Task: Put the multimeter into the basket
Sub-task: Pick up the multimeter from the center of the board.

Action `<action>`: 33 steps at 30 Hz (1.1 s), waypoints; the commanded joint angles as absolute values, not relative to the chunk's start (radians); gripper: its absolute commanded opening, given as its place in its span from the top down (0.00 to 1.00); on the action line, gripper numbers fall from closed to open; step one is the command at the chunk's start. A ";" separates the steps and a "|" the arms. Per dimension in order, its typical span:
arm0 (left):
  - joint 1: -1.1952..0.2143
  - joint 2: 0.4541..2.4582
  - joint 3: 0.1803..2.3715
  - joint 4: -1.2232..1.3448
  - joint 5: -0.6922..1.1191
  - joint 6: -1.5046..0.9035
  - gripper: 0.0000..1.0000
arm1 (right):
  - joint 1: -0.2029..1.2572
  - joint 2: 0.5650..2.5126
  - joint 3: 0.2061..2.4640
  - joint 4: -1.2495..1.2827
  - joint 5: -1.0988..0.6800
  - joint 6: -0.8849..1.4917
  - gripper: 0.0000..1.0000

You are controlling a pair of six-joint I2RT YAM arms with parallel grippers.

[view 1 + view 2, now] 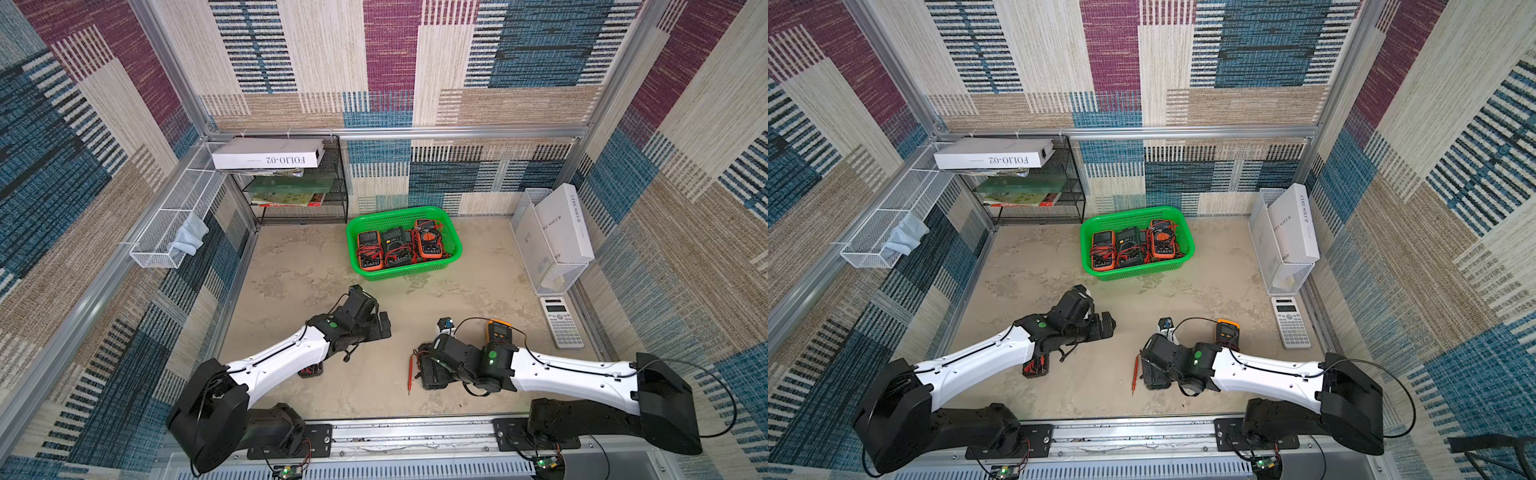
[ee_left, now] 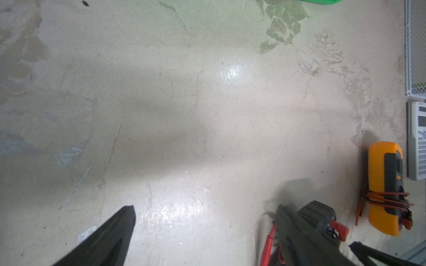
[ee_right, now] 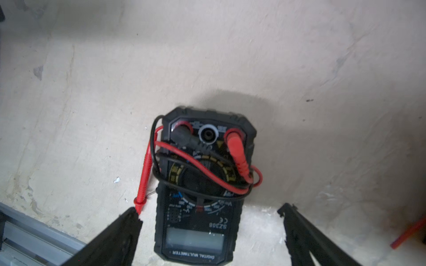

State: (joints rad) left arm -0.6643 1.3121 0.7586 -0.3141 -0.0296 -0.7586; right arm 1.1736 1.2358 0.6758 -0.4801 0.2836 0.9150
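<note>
Black multimeter [image 3: 202, 184] flat and face up on the surface [image 3: 322, 69], near the front edge, well apart from the green basket [image 1: 399, 211] at the back. Red and black leads looped over its dial, a red probe [image 3: 144, 179] lying along one side. Right gripper [image 3: 209, 209] low over it, fingers [image 3: 108, 244] spread wide to either side of the display end, not closed on the casing. Neither tip touches the probe's end. Left gripper [image 2: 205, 207] over bare surface toward the middle, fingers likewise spread wide, holding nothing. Inside the basket, several meters with tangled leads, orange-cased ones either side of a dark one. Orange multimeter [image 1: 498, 330] with leads wound round it just beyond the right arm, a white calculator [image 1: 561, 322] near it by the right wall. Another dark meter [image 1: 311, 370] with red leads, partly hidden under the left arm
</note>
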 commanded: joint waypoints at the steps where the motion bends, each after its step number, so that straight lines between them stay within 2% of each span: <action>1: -0.664 1.305 0.755 -0.290 -0.035 -0.759 0.00 | 1.192 1.256 0.669 -0.475 0.296 0.978 0.00; 20: -0.664 1.290 0.763 -0.294 -0.050 -0.754 0.00 | 1.202 1.388 0.675 -0.395 0.270 0.956 0.01; 33: -0.664 1.287 0.784 -0.316 -0.064 -0.741 0.00 | 1.200 1.428 0.669 -0.358 0.263 0.940 0.23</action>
